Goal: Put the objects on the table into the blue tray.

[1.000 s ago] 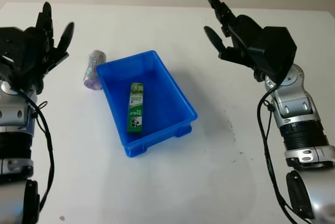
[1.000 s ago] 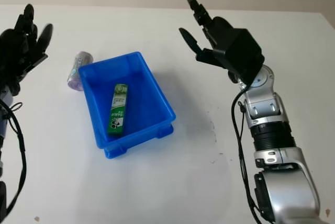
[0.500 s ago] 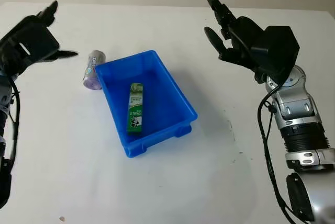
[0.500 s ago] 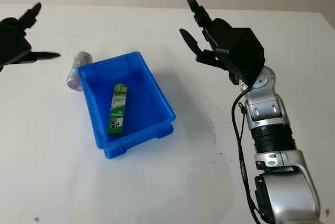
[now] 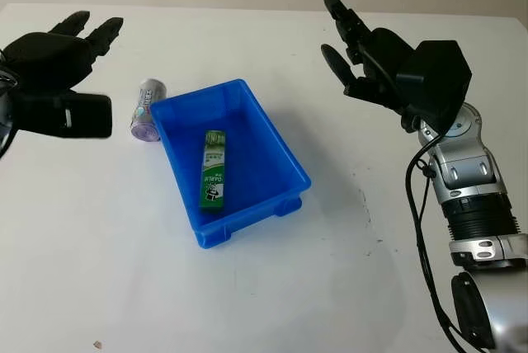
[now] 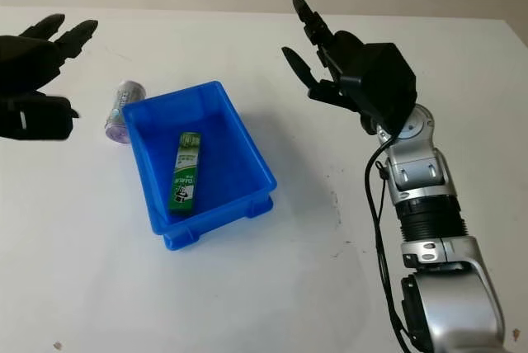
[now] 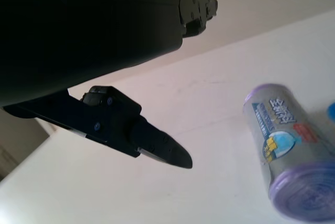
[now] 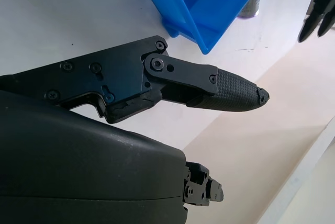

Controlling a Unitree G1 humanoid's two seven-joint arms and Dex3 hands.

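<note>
The blue tray (image 5: pixel 280 151) stands mid-table with a green box (image 5: pixel 214 169) lying flat inside it. A grey can with a purple end (image 5: pixel 147 110) lies on its side on the table, touching or nearly touching the tray's far-left corner; the same can (image 7: pixel 290 150) is close in the left wrist view. My left hand (image 5: pixel 62 72) hangs open above the table just left of the can, holding nothing. My right hand (image 5: pixel 351 48) is raised open over the table to the right of the tray, also holding nothing.
White table all round; its far edge (image 5: pixel 247 8) runs along the back. A few dark specks (image 5: pixel 361 198) mark the surface right of the tray.
My left hand has turned over and swung in toward the can, now pointing nearly level. The right hand, the can, the tray and the box have stayed put.
</note>
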